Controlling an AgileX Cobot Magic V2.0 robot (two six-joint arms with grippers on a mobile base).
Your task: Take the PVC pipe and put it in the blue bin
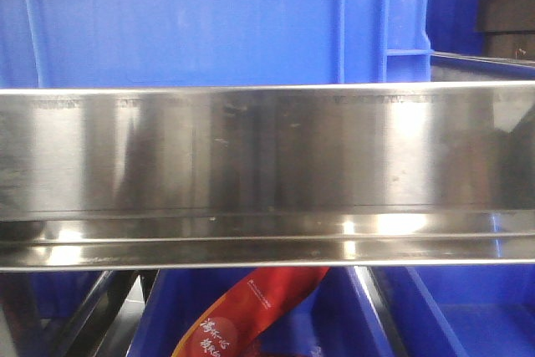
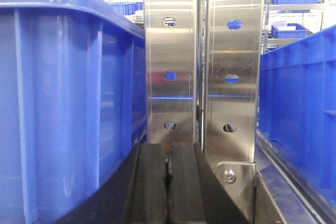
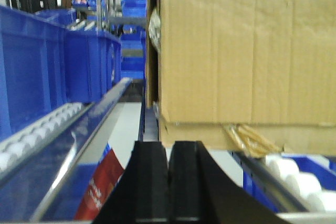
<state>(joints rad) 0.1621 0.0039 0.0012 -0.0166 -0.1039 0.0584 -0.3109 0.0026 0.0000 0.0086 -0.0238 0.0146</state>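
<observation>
— Both claws, left point(image 2: 169, 182) and right point(image 3: 168, 182), sit pressed together, empty. Pipe?
— Not visible in any view; direction, axis and nearer arm can't be judged. Blue bin point(image 2: 63, 103) stands beside left claw.

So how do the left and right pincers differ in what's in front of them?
The left pincer faces two upright steel posts with holes, a blue bin close on its left. The right pincer faces a cardboard box, with a red packet below it. Both are black, with jaws together and nothing between them; no PVC pipe shows.
</observation>
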